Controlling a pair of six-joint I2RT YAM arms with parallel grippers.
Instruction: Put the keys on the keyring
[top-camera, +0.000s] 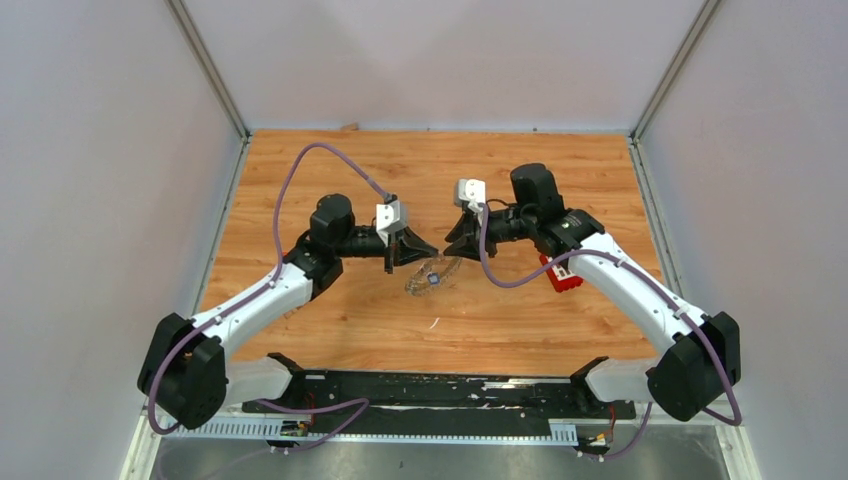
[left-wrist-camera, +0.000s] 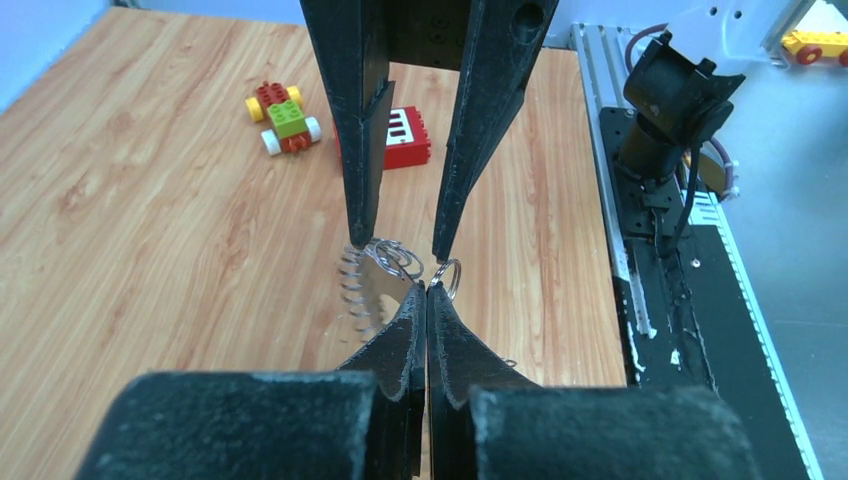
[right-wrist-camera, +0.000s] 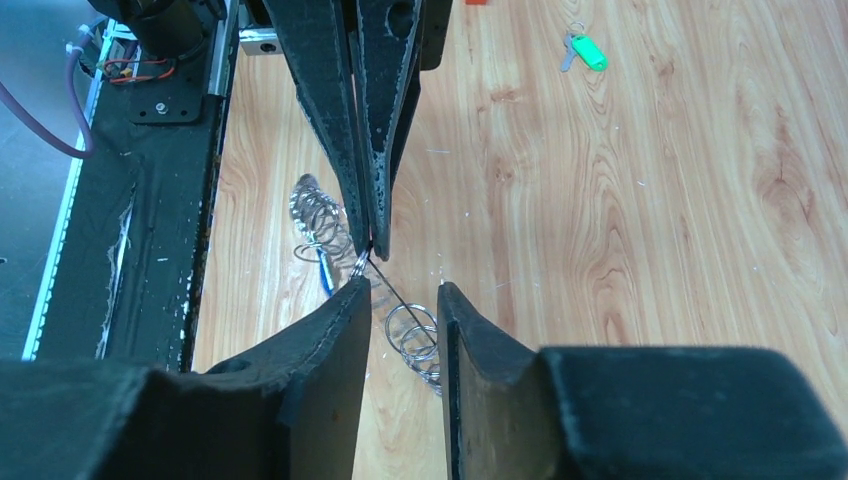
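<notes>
Tip to tip over the middle of the wooden table, with barely a gap between them: left jaws and right jaws. On the left, pressed together, pinching the thin silver edge of the keyring. On the right, spread, one fingertip to each side of the keyring's looped wire; touching it or not, cannot tell.

Between and just below both jaws, tilted, toothed all round with its fan of silver metal. From the right wrist, seen as coils on both sides of the closed left jaws, with one bunch lying in the gap of the right jaws. Lifted off the table or resting on it: cannot tell.

Just beside the tip of the left jaws, against the keyring: blue key. Threaded on or merely lying against it, cannot tell.

Well apart from both jaws, past the left jaws and off to one side, flat on the table: green key, with a small silver ring and blade at one end.

Behind the right jaws: red block, marked with white bars, too small to read as writing. Near it, further behind the right jaws: small toy car of yellow, red and green bricks with white wheels.

Behind both jaws, along the near edge: black base rail.
</notes>
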